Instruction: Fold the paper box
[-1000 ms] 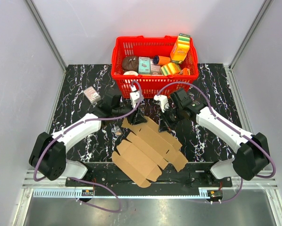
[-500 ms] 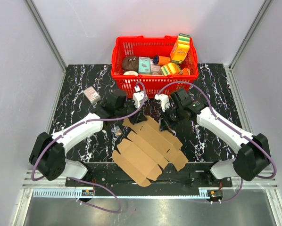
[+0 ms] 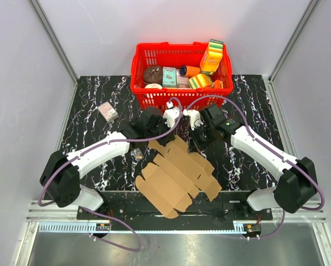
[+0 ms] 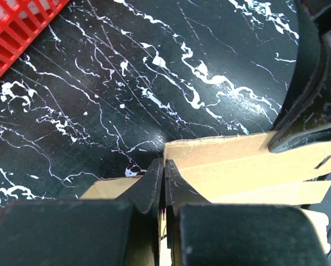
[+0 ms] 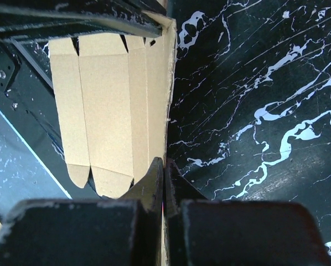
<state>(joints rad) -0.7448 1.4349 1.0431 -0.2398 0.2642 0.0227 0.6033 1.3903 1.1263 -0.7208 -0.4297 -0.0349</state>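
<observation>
Left tool (image 4: 164, 169) and right tool (image 5: 164, 166) each pinching paper box (image 3: 176, 177) edge, red basket (image 3: 139, 88) just behind

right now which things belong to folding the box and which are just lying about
In the job: paper box; left gripper and right gripper, jaws shut on its far edge.
Lying about: red basket, printed packages inside it, small pinkish-grey box.

White arm links (image 3: 99, 152), black joints (image 3: 60, 180); purple cables (image 3: 210, 98); left gripper (image 4: 164, 169) black
</observation>
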